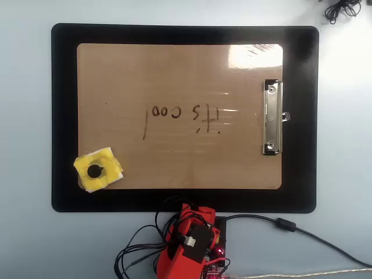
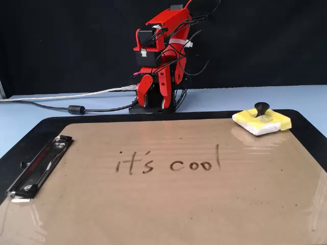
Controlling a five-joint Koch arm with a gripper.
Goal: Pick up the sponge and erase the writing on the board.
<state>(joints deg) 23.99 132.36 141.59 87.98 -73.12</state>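
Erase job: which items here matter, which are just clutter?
Job:
sponge
writing
board
gripper

Clutter:
black mat
metal clip
cables

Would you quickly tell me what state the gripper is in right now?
Gripper: folded down at the arm's base, holding nothing; whether it is open or shut cannot be told. The sponge lies untouched on the board.
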